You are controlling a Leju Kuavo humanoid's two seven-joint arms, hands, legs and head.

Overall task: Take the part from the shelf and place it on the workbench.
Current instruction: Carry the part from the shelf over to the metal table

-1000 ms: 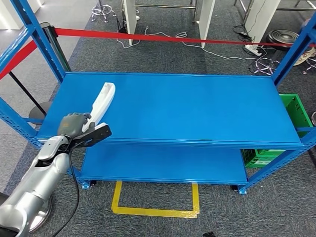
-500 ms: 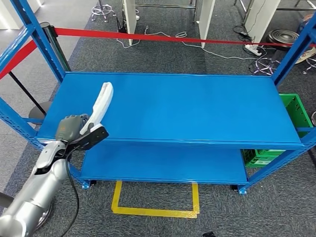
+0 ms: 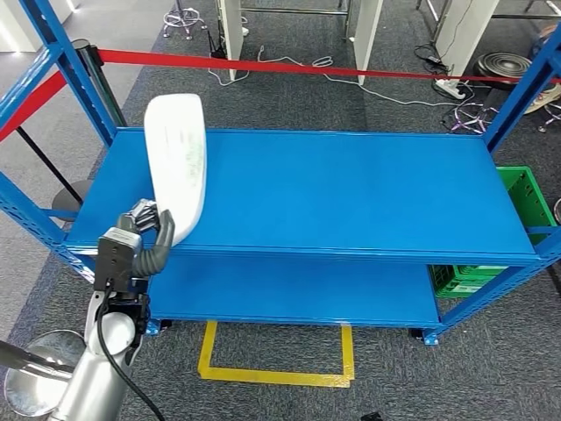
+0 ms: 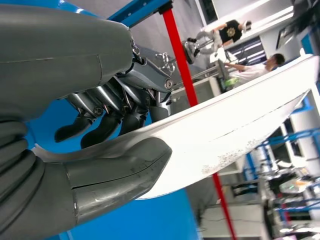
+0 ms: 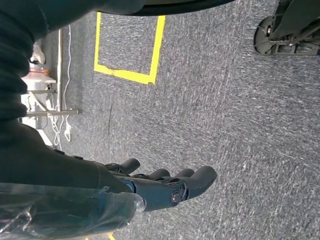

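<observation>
A long white curved part (image 3: 176, 162) stands nearly upright above the left end of the blue shelf (image 3: 317, 189), its broad face turned toward me. My left hand (image 3: 149, 232) grips its lower end just off the shelf's front edge. The left wrist view shows the thumb (image 4: 117, 177) under the white part (image 4: 234, 125) and the darker fingers (image 4: 102, 127) on its other side. My right hand (image 5: 166, 185) hangs over grey carpet, its fingers straight and apart, holding nothing.
The shelf has a lower blue deck (image 3: 284, 294) and blue uprights (image 3: 73, 74) at the left. A red barrier tape (image 3: 298, 66) runs behind it. A green crate (image 3: 522, 197) sits at the right end. A yellow floor marking (image 3: 274, 373) lies in front.
My left arm has drawn back toward me and turned the wrist. The white part has swung from lying edge-on over the shelf to standing upright and lifted, its broad face now toward me.
</observation>
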